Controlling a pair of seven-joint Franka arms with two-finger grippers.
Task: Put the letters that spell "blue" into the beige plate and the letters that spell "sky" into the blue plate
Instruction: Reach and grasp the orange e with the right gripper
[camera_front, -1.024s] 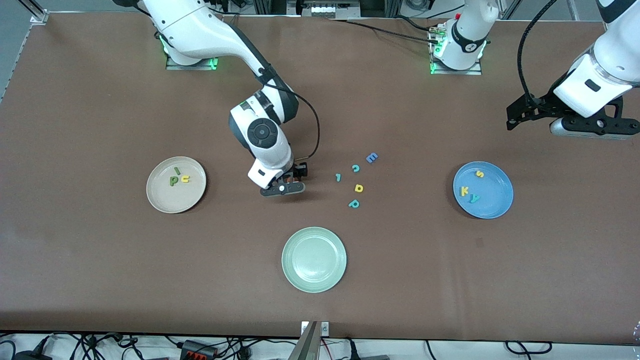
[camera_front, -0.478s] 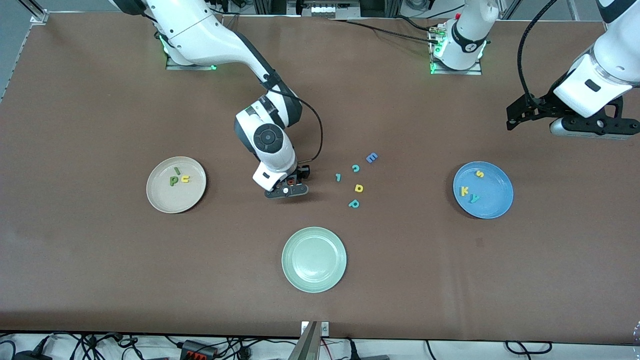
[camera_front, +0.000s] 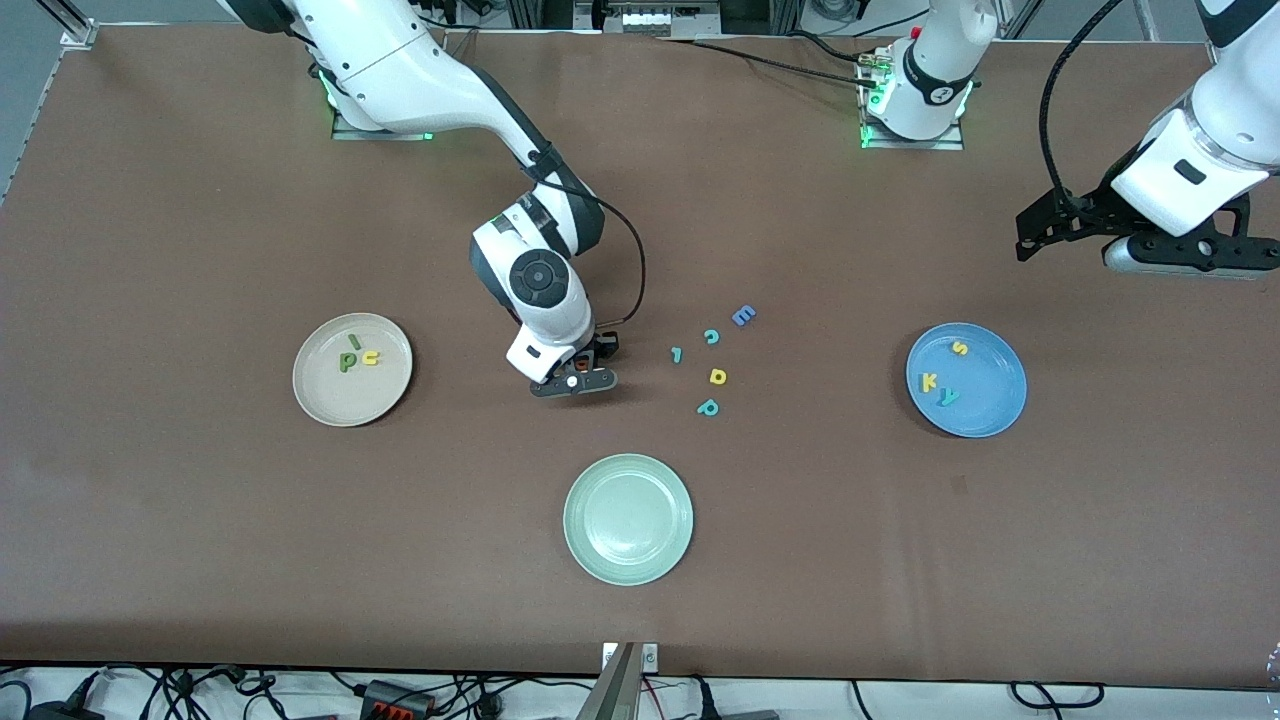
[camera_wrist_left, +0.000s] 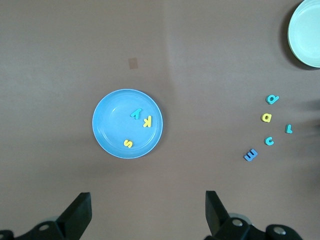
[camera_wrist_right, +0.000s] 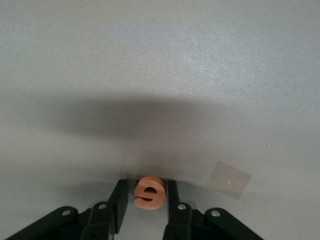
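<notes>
My right gripper (camera_front: 572, 380) is down at the table between the beige plate (camera_front: 335, 402) and the loose letters. In the right wrist view its jaws (camera_wrist_right: 146, 186) are closed in on either side of the orange e (camera_wrist_right: 150, 192). The beige plate holds a green p-shape (camera_front: 347, 360), a green bar (camera_front: 353, 342) and a yellow u (camera_front: 371, 357). The blue plate (camera_front: 990, 405) (camera_wrist_left: 112, 127) holds the yellow s (camera_front: 959, 348), yellow k (camera_front: 929, 381) and teal y (camera_front: 948, 397). My left gripper (camera_front: 1170, 255) (camera_wrist_left: 148, 210) waits open and empty, high over the table by the blue plate.
A pale green plate (camera_front: 628, 519) lies nearest the front camera. Loose letters lie between my right gripper and the blue plate: blue E (camera_front: 743, 316), teal c (camera_front: 711, 337), a small teal piece (camera_front: 676, 354), yellow d (camera_front: 717, 376), teal p (camera_front: 708, 407).
My right gripper shifted slightly toward the loose letters, settled at the table, and its jaws narrowed around the orange e. The left arm stayed put.
</notes>
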